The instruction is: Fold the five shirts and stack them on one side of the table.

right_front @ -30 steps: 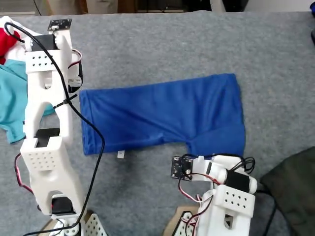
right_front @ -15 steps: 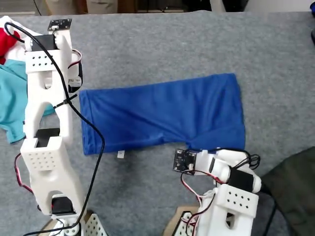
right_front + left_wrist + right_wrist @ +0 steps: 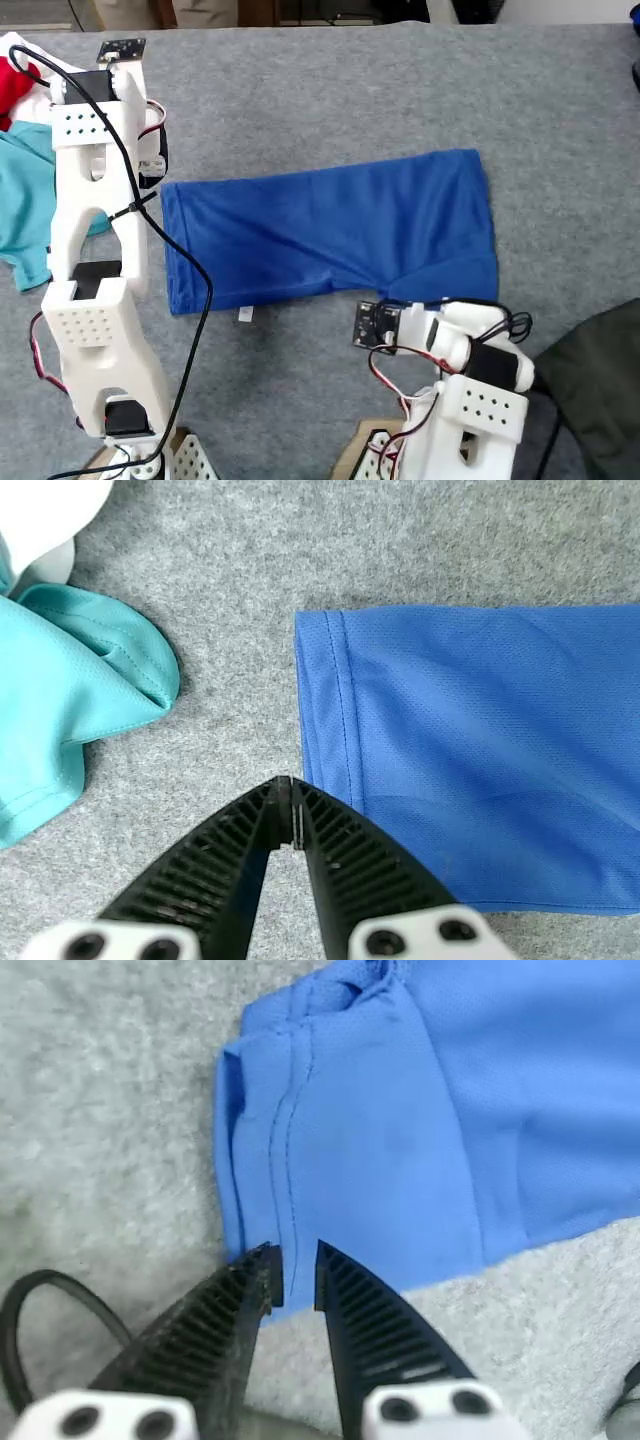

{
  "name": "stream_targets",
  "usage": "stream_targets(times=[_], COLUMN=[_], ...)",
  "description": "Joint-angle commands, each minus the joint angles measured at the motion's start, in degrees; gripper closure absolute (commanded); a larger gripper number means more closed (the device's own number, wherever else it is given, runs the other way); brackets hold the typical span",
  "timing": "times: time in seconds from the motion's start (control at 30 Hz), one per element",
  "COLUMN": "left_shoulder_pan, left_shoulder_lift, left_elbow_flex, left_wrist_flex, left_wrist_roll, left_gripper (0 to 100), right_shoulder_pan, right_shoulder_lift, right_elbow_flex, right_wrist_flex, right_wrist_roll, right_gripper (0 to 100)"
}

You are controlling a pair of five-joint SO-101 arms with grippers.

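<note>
Zero stacked yet: blue shirt (image 3: 330, 235) half-folded mid-table, teal shirt (image 3: 20, 200) at 9 o'clock untouched. Left gripper (image 3: 285, 810) clenched empty; right gripper (image 3: 295, 1265) slightly parted over sleeve hem.

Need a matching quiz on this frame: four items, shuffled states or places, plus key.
Items:
1. blue shirt
2. teal shirt
3. left gripper
4. right gripper

States:
A. fingers shut
B. fingers slightly open at a blue hem
C. crumpled in a heap
D. spread flat mid-table

Pairs: 1-D, 2-C, 3-A, 4-B
</note>
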Motion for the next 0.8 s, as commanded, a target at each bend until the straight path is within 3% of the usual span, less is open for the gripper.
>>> stream_targets(times=[0.0, 0.3, 0.53, 0.77], left_shoulder_pan=[0.1, 0.1, 0.1, 0.1], left_shoulder_lift=[-3.6, -3.5, -3.5, -3.6], left_elbow_flex=[-0.2, -0.2, -0.2, -0.2], left_wrist_flex=[0.7, 0.7, 0.7, 0.7], left_wrist_roll=[-0.4, -0.4, -0.4, -0.3], left_gripper=[98, 98, 98, 98], right_shoulder_pan=[0.2, 0.1, -3.5, -3.4], right_shoulder_lift=[-0.5, -0.1, -0.4, -0.5], right_elbow_flex=[4.4, 5.1, 10.3, 9.8], right_wrist_flex=[-6.8, -6.9, -7.0, -7.3], right_wrist_roll=[-0.2, -0.3, -0.3, -0.4], right_gripper=[91.4, 83.3, 83.6, 99.2])
